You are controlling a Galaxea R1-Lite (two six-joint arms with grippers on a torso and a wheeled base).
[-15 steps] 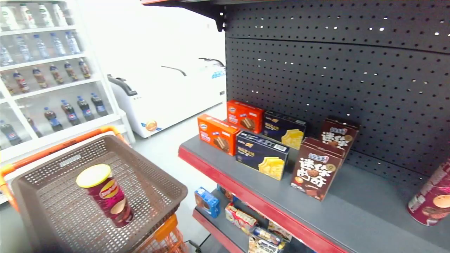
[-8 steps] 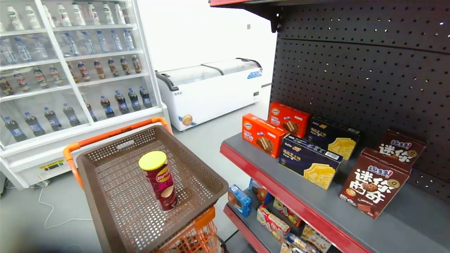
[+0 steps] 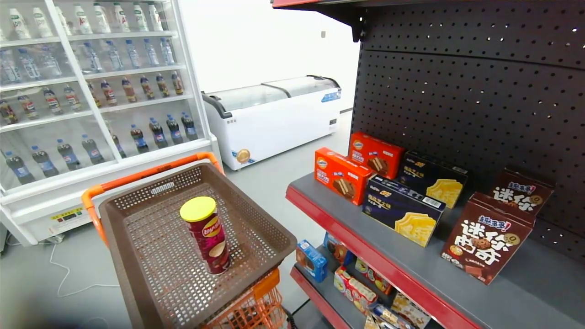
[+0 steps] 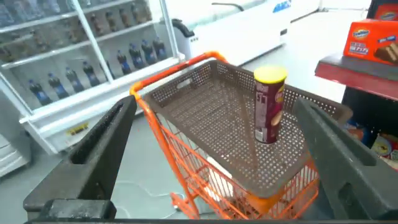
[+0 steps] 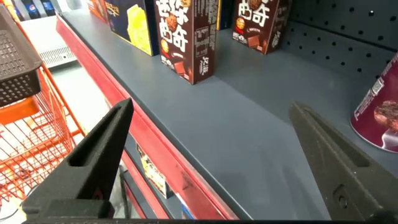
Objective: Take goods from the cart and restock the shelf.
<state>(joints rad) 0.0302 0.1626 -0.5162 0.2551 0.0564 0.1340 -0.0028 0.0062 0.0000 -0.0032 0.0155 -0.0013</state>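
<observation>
Starting the pick, we judge: our left tool (image 4: 212,106) and right tool (image 5: 211,109) gape empty; next we must grasp the can (image 3: 205,235) at the middle of the cart (image 3: 109,214).

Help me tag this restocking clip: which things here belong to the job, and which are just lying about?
Job: chip can, upright in the cart basket; grey shelf; left gripper and right gripper, both open.
Lying about: boxes already on the shelf; drinks fridge; chest freezer.
</observation>
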